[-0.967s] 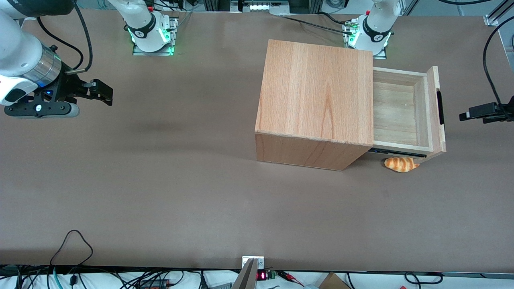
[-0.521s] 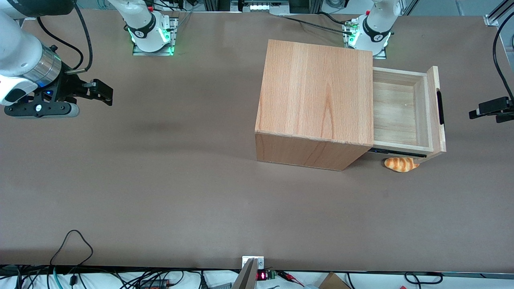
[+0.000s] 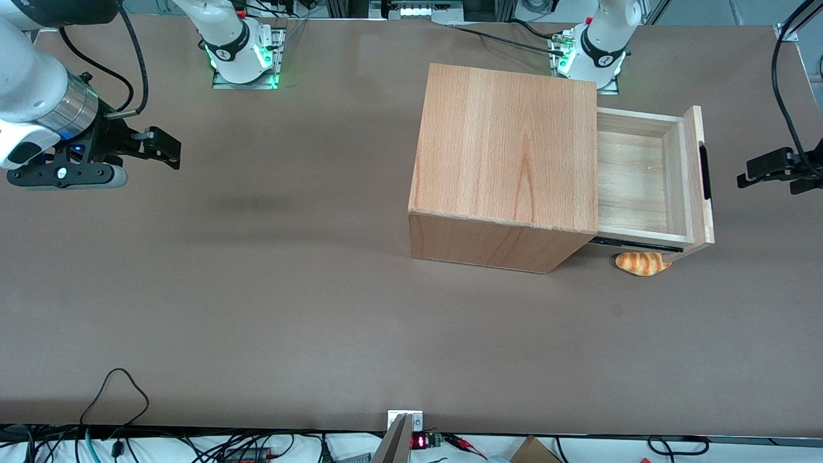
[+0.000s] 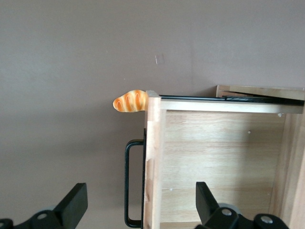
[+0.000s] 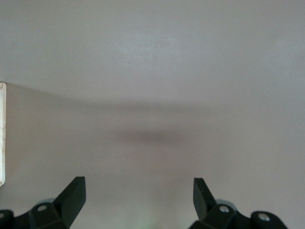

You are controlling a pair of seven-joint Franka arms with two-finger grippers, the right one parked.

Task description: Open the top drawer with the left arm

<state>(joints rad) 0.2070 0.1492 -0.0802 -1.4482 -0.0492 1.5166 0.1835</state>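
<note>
Brown matte tabletop [image 3: 270, 308] stretched across the whole scene, with a tangle of cables along its edge nearest the front camera. Toward the working arm's end of the table stood a plain wooden cabinet [image 3: 508, 167]. Its top drawer [image 3: 649, 177] was pulled well out, showing a bare pale-wood tray with nothing visible inside. The drawer's flat front panel [image 3: 699, 173] faced the working arm's end, and the slim black bar handle [image 3: 706, 172] ran along its outer face. In the left wrist view the same handle [image 4: 131, 183] showed as a thin black loop standing off the panel edge [image 4: 152, 162].

1 small bread-shaped toy [image 3: 642, 263], orange with darker stripes, lay on the table under the pulled-out drawer, nearer the front camera than the tray; it peeked out past the panel's corner in the wrist view too [image 4: 129, 101].

The left arm's gripper [image 3: 775, 173] hung in front of the drawer's panel, near the handle but clearly apart from it, touching nothing. Its 2 black fingers [image 4: 75, 202] were spread wide, holding nothing, and in the wrist view the panel and handle showed between them.
</note>
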